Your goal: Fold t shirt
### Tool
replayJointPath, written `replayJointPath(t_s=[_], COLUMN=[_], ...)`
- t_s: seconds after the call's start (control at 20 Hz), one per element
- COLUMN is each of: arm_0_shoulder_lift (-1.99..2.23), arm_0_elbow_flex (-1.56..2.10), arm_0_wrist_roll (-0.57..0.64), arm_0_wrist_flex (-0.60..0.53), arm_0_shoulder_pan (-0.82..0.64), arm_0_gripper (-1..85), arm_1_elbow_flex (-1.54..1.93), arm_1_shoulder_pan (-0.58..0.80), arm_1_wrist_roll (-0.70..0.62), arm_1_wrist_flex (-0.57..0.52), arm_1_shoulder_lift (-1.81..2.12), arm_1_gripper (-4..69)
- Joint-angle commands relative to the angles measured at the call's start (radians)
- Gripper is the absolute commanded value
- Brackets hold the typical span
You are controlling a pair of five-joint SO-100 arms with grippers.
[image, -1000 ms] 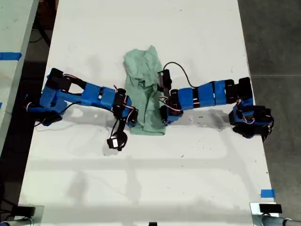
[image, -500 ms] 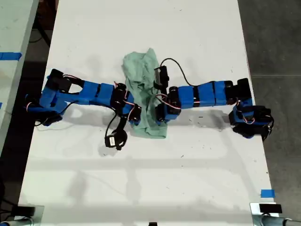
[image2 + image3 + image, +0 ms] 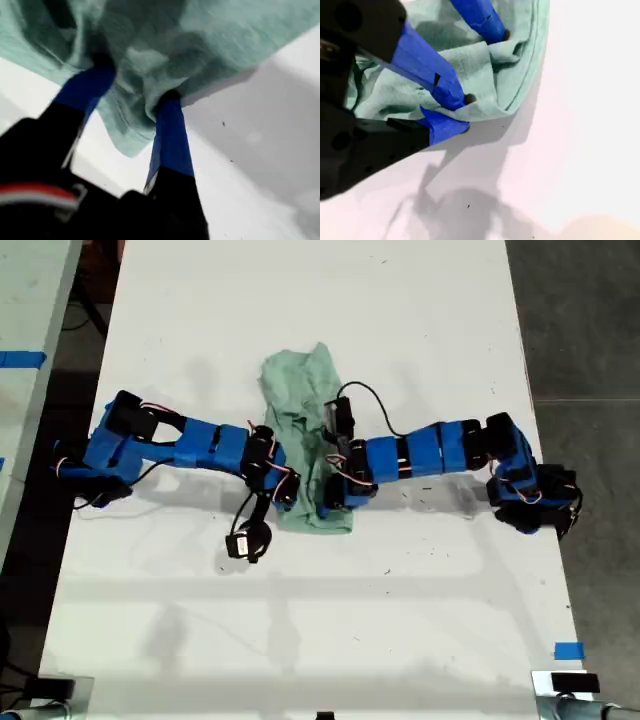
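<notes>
Nearest thing on the white table is a scrap of blue tape, on the exterior view's right. A bit further back a small black camera sits on the left arm's wrist just off the near left corner of the t shirt.

The shirt is a wrinkly mint-green bundle in the middle of the table, running near to far. Its near end lies fairly flat with a straight edge, and its far end is rumpled and about as wide. The 2 blue arms come in from either side and meet over that near end, 1 from the exterior view's left and 1 from its right. Honestly I can't match either one to a wrist view.

In the first wrist view, my first gripper has its 2 blue fingers apart, with cloth draped over and bunched between them. The tips are buried in the fabric, so I can't tell if it's actually pinching anything. The cloth there is up off the table and throws a shadow under it.

In the second wrist view, my second gripper has its jaws together, clamped on a fold right at the hemmed edge of the shirt. Another blue finger pokes into the cloth just beyond it
</notes>
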Motion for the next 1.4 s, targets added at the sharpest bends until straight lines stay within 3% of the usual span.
replayJointPath(t_s=[0.0, 0.25, 0.45, 0.7, 0.9, 1.0, 1.1, 1.15, 1.2, 1.3, 1.35], arm_0_shoulder_lift=[0.017, 0.092, 0.276, 0.387, 0.264, 0.212, 0.202, 0.202, 0.202, 0.209, 0.218], arm_0_elbow_flex=[-0.061, -0.109, -0.103, -0.095, -0.072, -0.069, -0.074, -0.084, -0.091, -0.094, -0.098], arm_0_wrist_roll=[-0.008, 0.025, 0.098, 0.238, 0.295, 0.313, 0.334, 0.359, 0.364, 0.377, 0.383], arm_0_wrist_flex=[0.005, 0.023, 0.058, 0.087, 0.054, 0.054, 0.046, 0.041, 0.044, 0.044, 0.044], arm_0_shoulder_pan=[0.015, -0.003, -0.127, -0.44, -0.644, -0.712, -0.739, -0.742, -0.75, -0.776, -0.788], arm_0_gripper=[-0.1, -0.1, -0.1, -0.1, -0.1, -0.1, 4.3, 21.2, 27.0, 28.1, 28.2], arm_1_elbow_flex=[-0.049, -0.106, -0.092, -0.067, -0.071, -0.127, -0.129, -0.129, -0.13, -0.169, -0.181], arm_1_shoulder_pan=[-0.012, 0.029, 0.201, 0.448, 0.578, 0.624, 0.646, 0.652, 0.66, 0.686, 0.698], arm_1_wrist_roll=[-0.015, -0.118, -0.321, -0.6, -0.704, -0.727, -0.753, -0.767, -0.781, -0.813, -0.838], arm_1_wrist_flex=[0.011, 0.126, 0.133, -0.061, -0.302, -0.36, -0.39, -0.39, -0.39, -0.357, -0.344], arm_1_shoulder_lift=[0.008, 0.196, 0.405, 0.465, 0.284, 0.178, 0.143, 0.138, 0.14, 0.15, 0.167], arm_1_gripper=[-0.5, -0.5, -0.5, 0.0, 0.0, 0.1, 7.1, 20.4, 30.2, 43.2, 44.8])
